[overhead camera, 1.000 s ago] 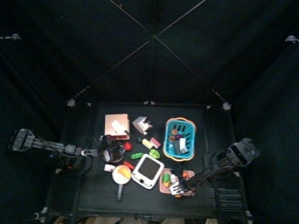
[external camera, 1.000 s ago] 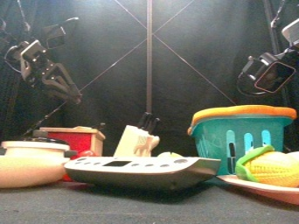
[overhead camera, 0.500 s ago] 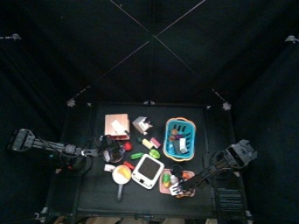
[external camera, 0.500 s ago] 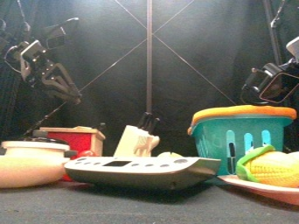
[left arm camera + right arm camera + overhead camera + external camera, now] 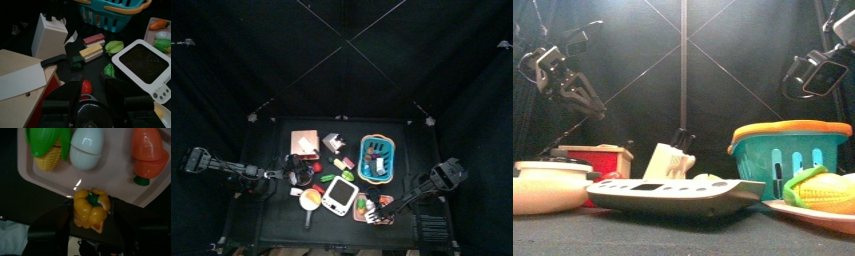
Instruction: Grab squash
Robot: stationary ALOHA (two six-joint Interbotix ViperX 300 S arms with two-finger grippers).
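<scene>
While clamped between the right gripper's (image 5: 91, 204) jaws, squash (image 5: 91, 214) lobed, yellow-orange, with a green stem.

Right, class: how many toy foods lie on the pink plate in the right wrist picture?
3: a corn cob at one end, a white egg in the middle, a carrot at the other end. The yellow squash sits off the plate. Others may be out of frame.

A yellow-orange squash (image 5: 91, 210) sits just off the pale pink plate (image 5: 45, 175). On that plate lie yellow corn with green husk (image 5: 45, 145), a white egg (image 5: 87, 149) and an orange carrot (image 5: 149, 150). Farther off, a teal basket (image 5: 791, 158) carries an orange rim.
</scene>
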